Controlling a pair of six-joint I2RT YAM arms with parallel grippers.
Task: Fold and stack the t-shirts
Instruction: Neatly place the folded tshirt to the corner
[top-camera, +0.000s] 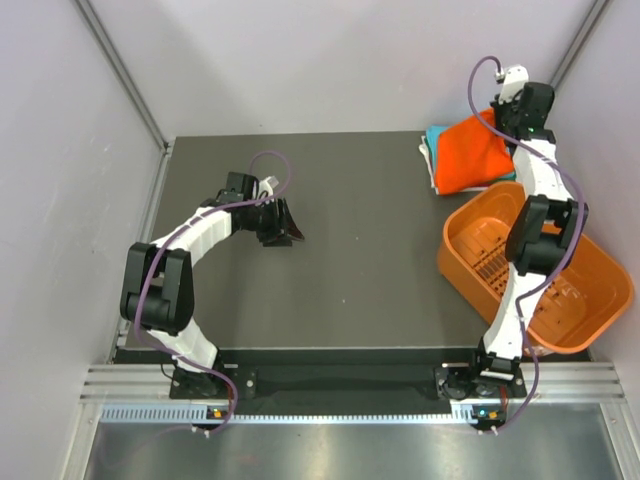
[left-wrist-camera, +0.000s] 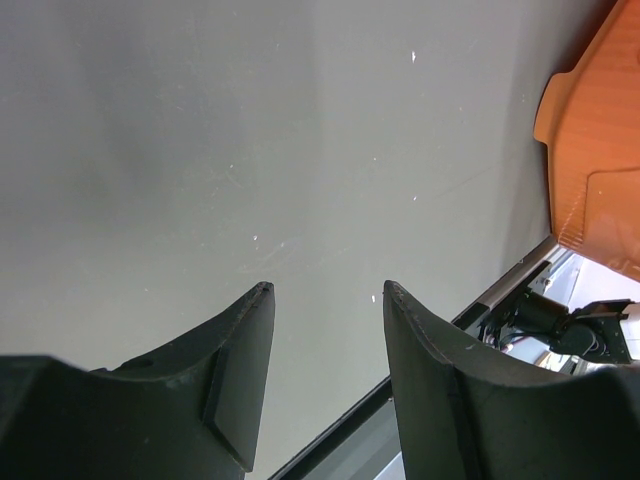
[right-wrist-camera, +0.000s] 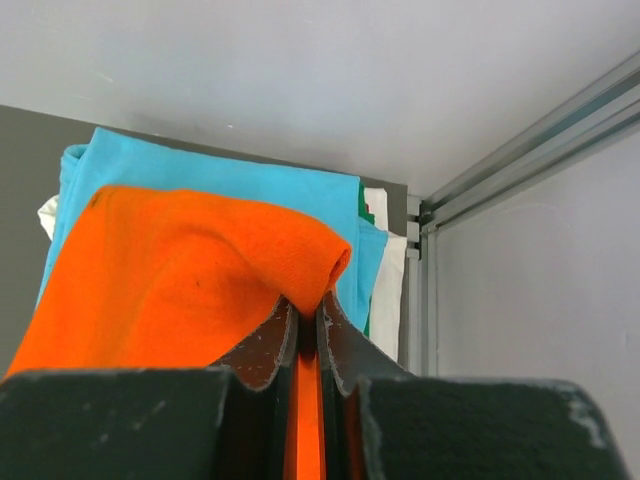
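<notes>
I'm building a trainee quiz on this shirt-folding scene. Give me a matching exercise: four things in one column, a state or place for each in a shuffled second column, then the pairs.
Column 1
1. left pincer
2. right pincer
3. turquoise t-shirt
4. basket

Column 2
A. lies under the orange t-shirt
B. open, holding nothing
C. rigid, slotted, orange plastic
D. shut on the orange t-shirt

Pairs: 1-B, 2-D, 3-A, 4-C

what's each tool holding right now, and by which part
The right tool pinches the orange t-shirt by a bunched edge; the left tool holds nothing.
</notes>
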